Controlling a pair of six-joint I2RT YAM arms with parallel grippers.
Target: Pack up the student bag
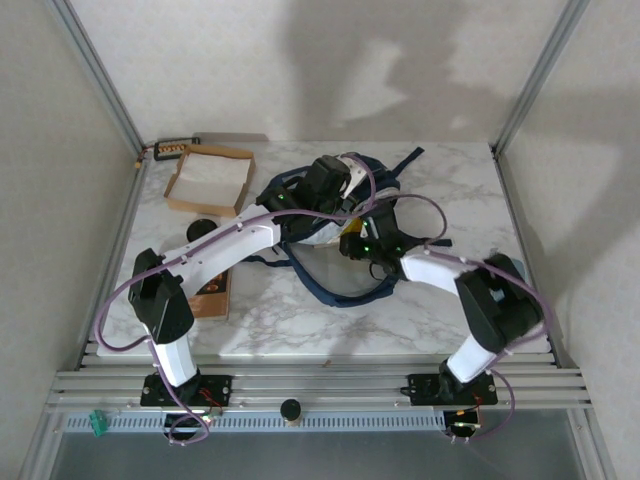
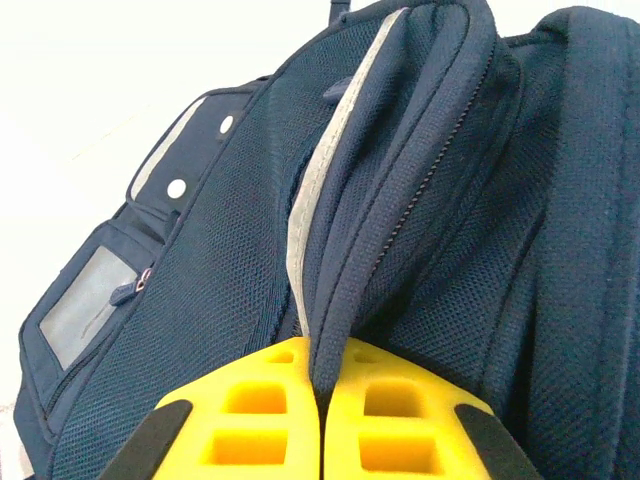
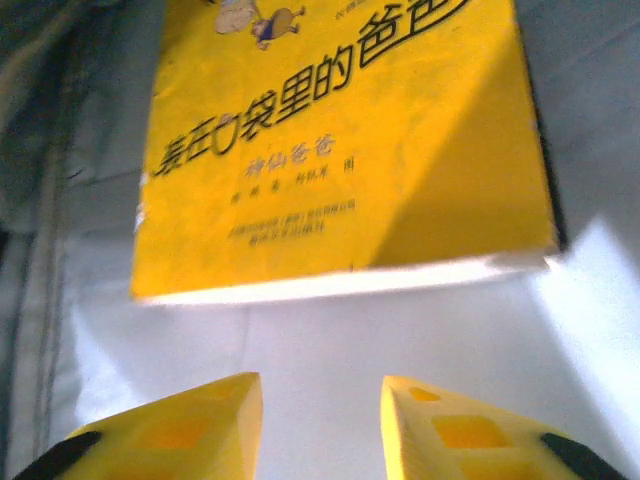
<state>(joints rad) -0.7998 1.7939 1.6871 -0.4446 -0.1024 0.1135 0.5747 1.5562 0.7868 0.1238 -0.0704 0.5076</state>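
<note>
One student bag [image 1: 345,298], navy, mid-table, with a cardboard box [image 1: 210,178] at its ten o'clock. Left gripper [image 2: 322,372]: jaws pressed together on a fold of the zip edge, probably lifting it to hold the mouth open. Right gripper [image 3: 320,388]: jaws partly apart, empty, poised with a yellow book [image 3: 340,150] at its twelve o'clock on pale lining, apparently inside the bag. Overhead view gives layout and both arms' reach; wrist views give the pinch and the book's cover.

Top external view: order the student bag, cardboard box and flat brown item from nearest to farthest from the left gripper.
1. student bag, centre, clamped in the left gripper.
2. cardboard box, far left.
3. flat brown item, near left, beside the arm.
</note>
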